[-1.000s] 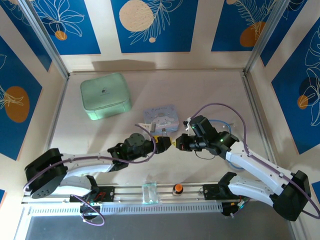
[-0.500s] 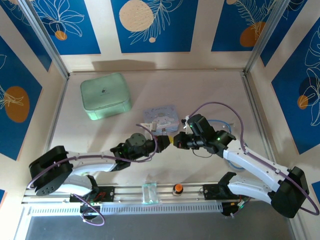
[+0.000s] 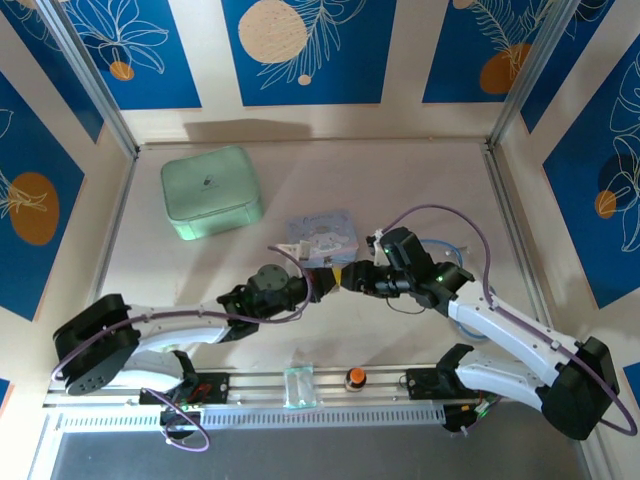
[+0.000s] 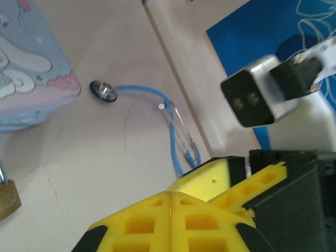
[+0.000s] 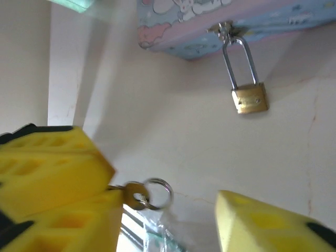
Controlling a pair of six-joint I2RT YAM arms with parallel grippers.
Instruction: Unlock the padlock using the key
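The padlock (image 5: 250, 98), a small brass body on a thin silver shackle, is hanging from the metal clasp on the side of the pale blue cartoon box (image 5: 210, 18) in the right wrist view. Both legs of the shackle are running into the body, which is lying on the beige bench (image 5: 210, 152) just beside the box. In the left wrist view a corner of the brass body is showing at the left edge, below the box. From above, the box is sitting near the middle of the bench, and both arms are meeting just in front of it.

The left tool (image 4: 170, 202) is closed, its two yellow fingers pressing flat together. In the right wrist view this pair is reaching in from the left and gripping the key (image 5: 134, 195). The key's brass head and small split ring (image 5: 159, 193) are sticking out of the seam at the fingertips, apart from the padlock. The blade is hidden between the fingers.

The right tool (image 3: 352, 275) is standing open, tip to tip with the left tool in the overhead view. One of its yellow fingers (image 5: 262, 223) is showing at lower right, apart from the key.

A mint-green case (image 3: 210, 190) is sitting at the far left of the bench. A blue stethoscope (image 4: 157, 100) is lying to the right of the box. An orange-and-black knob (image 3: 354, 378) is sitting on the near rail between the arm bases.
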